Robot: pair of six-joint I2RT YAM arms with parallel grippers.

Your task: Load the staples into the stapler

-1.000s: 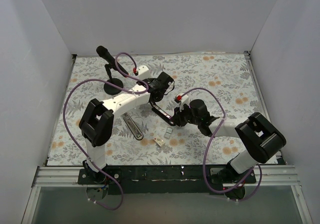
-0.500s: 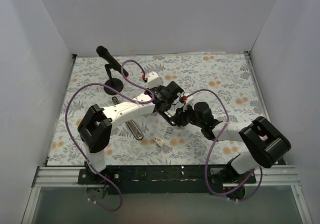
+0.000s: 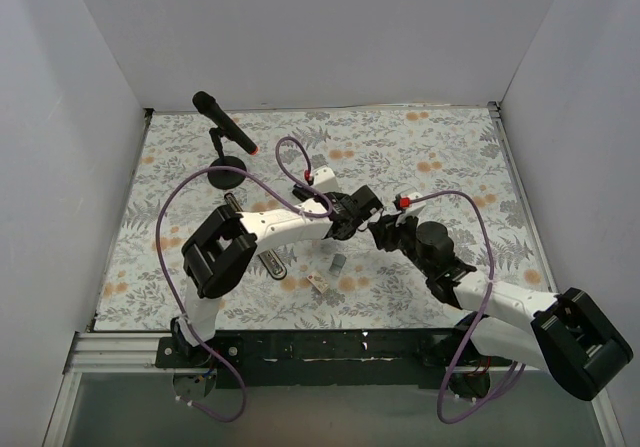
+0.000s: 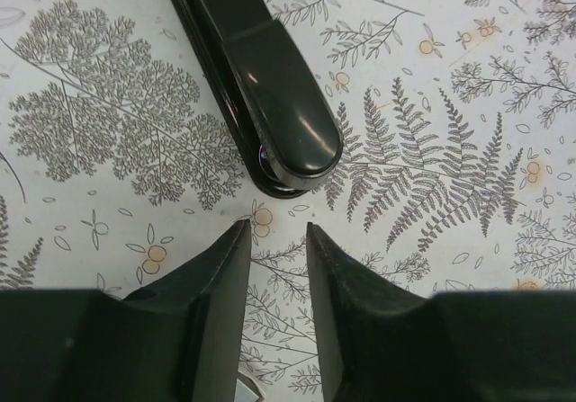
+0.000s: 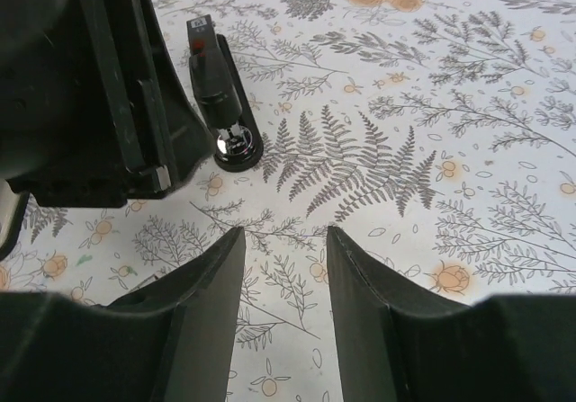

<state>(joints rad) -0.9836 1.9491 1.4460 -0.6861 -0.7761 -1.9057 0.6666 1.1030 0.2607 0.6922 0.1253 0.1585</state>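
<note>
- Left gripper (image 4: 274,231) hovers low over the floral mat (image 3: 450,157), its jaws a narrow gap apart with nothing between them.
- Just ahead of its fingertips lies the stapler (image 4: 261,69). The black top arm sits above its base on the mat, with its rounded end pointing toward the fingers but not touching them.
- Right gripper (image 5: 283,233) faces the same spot from the other side. Its jaws are spread and empty, with only mat between them.
- From the right wrist, the stapler's near end shows a shiny chrome patch, and the left gripper's black body stands close beside it on the left.
- In the top view the two grippers meet near the middle of the mat, almost tip to tip.
- A long silver-grey rail (image 3: 272,263) lies apart from the black arm, partly hidden under the left forearm.
- The staple block (image 3: 338,264) sits on the mat toward the near edge from the grippers, with nothing touching it.
- The small box (image 3: 318,282) lies just beside the block, nearer the arm bases.
- A black microphone (image 3: 225,137) on a round stand is at the far left of the mat, well apart from the rest.
</note>
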